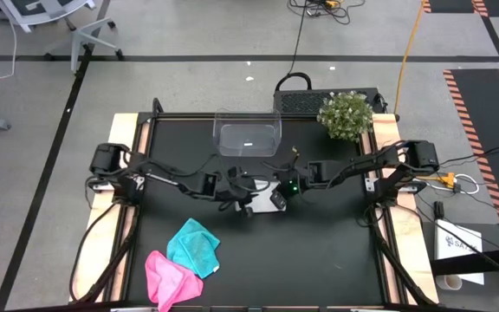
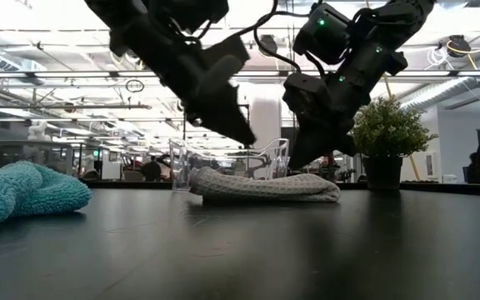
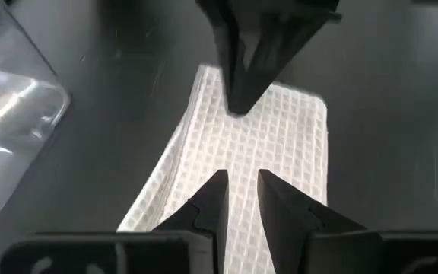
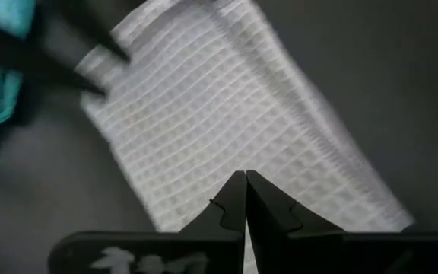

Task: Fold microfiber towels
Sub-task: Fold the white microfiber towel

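The pale grey-white towel (image 2: 265,185) lies folded into a long flat pad at the table's middle (image 1: 262,206), its underside on the tabletop. My left gripper (image 3: 242,183) hangs above the towel's left part, slightly open, nothing between its fingers. My right gripper (image 4: 245,176) is shut and slants down over the towel's right part (image 2: 294,165). The teal towel (image 1: 195,247) lies crumpled at the near left. The pink towel (image 1: 170,277) lies beside it at the near edge. My right gripper's shut tips stand right at the top face of the folded white towel (image 3: 238,114), slanting down from the table's right. Whether they touch the cloth I cannot tell. The towel lies flat on the table.
A clear plastic tub (image 1: 248,137) stands just behind the white towel toward the far edge. A potted plant (image 1: 346,115) sits at the far right corner. Bare black tabletop (image 1: 319,251) stretches across the near right.
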`<state>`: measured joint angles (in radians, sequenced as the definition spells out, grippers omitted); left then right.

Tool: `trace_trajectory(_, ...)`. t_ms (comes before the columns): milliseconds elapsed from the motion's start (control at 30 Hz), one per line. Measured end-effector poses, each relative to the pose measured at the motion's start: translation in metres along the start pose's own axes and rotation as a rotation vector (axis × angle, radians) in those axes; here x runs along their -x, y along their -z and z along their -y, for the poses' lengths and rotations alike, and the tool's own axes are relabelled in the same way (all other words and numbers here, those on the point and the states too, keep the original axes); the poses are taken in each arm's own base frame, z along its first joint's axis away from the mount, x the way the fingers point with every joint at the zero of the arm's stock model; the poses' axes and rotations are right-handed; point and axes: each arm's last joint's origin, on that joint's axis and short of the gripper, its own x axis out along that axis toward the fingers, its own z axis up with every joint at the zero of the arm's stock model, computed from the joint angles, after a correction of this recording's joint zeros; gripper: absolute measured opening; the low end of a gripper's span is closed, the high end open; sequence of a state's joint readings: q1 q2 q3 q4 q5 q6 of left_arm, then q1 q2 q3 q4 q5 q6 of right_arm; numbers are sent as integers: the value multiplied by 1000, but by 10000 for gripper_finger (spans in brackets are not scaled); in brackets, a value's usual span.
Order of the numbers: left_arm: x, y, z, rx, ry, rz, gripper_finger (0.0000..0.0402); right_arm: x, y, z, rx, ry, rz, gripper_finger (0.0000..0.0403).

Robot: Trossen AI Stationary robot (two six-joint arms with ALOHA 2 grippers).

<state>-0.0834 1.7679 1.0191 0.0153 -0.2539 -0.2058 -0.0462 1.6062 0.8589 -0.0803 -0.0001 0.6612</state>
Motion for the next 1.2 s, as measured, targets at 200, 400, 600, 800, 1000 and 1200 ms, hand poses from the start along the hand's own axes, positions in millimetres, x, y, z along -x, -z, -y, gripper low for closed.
trace_trajectory(200,-15,9,3,35,39,-29,76,0,-1,2,-10,11,4,0)
trace_trajectory(400,-33,28,2,16,-3,-115,76,0,-4,5,-10,69,56,0)
trace_trajectory(600,-39,31,-8,30,-35,-141,76,-2,-5,8,-34,47,98,0)
trace_trajectory(800,-40,31,-13,40,-41,-148,76,-7,8,22,-86,79,121,0)
trace_trajectory(1000,-40,31,-14,42,-42,-152,76,-11,27,43,-124,158,100,0)
trace_trajectory(1200,-40,32,-14,55,-46,-161,76,-10,32,50,-152,130,104,0)
